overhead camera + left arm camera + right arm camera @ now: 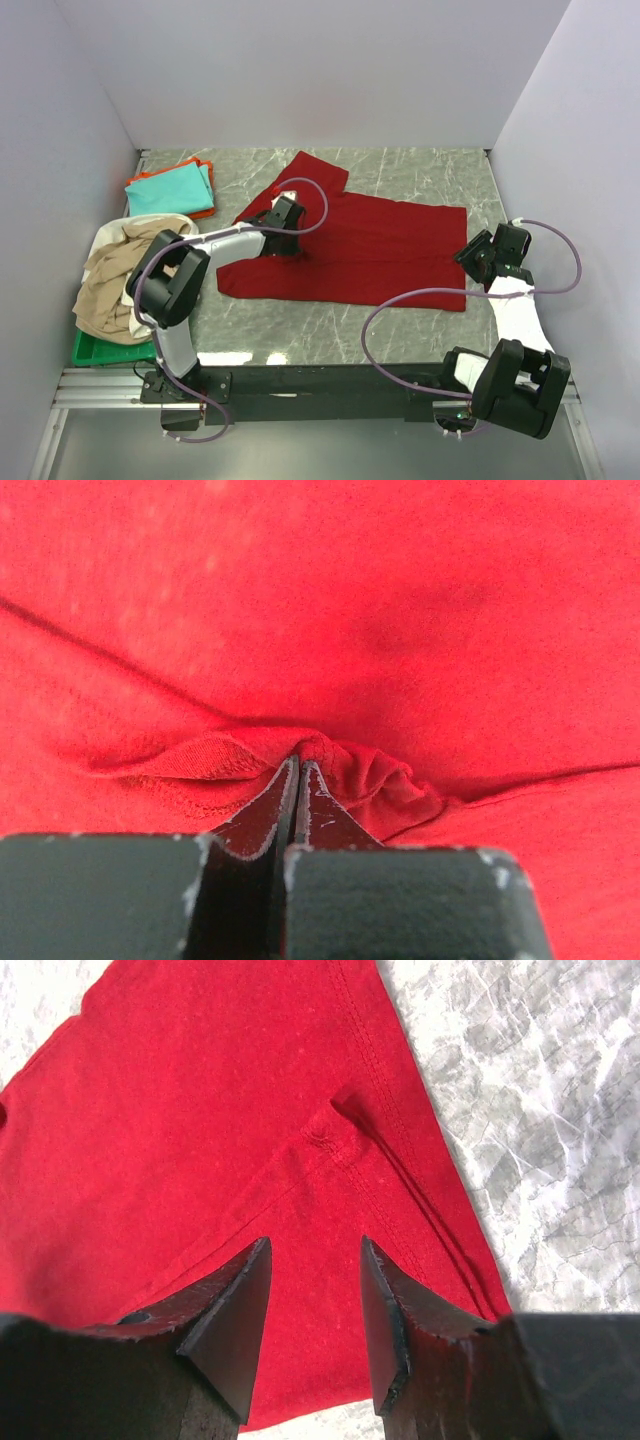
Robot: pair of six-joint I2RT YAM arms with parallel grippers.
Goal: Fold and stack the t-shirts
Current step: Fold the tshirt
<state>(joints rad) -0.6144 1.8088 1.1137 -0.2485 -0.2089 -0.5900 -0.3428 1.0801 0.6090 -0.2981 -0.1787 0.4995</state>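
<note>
Ok so here's where it's at. The big dark red cloth t-shirt (370, 250) is spread out on the grey marble-look tabletop (420, 170). It sits mid-frame in the top view, with its long axis running left to right and one sleeve poking up toward the upper centre.

The left end effector (301, 768) sits on the shirt's left part, near where that sleeve branches off. In its wrist view the fingers are clenched together with a little ruck of red fabric bunched right at the tips, so I'd call that a pinch on the shirt.

The right end effector (315, 1248) is at the opposite, right-hand end. Its fingers are spread apart and holding nothing, and they're over a stitched corner of the cloth with bare tabletop just beside it. I can't tell whether the tips are touching the fabric.

So each arm has its own end of the long axis, and the shirt lies between them. My guess is the fold needs both ends held, so the right side has to close on that corner first. It's the nearer arm for it by far.

The other shirts are off at the left of the frame:
- the folded teal and orange cloth shirts (172, 190), stacked upper left
- the crumpled beige and white shirts (115, 280), heaped on the green plastic tray (100, 350) below that
</note>
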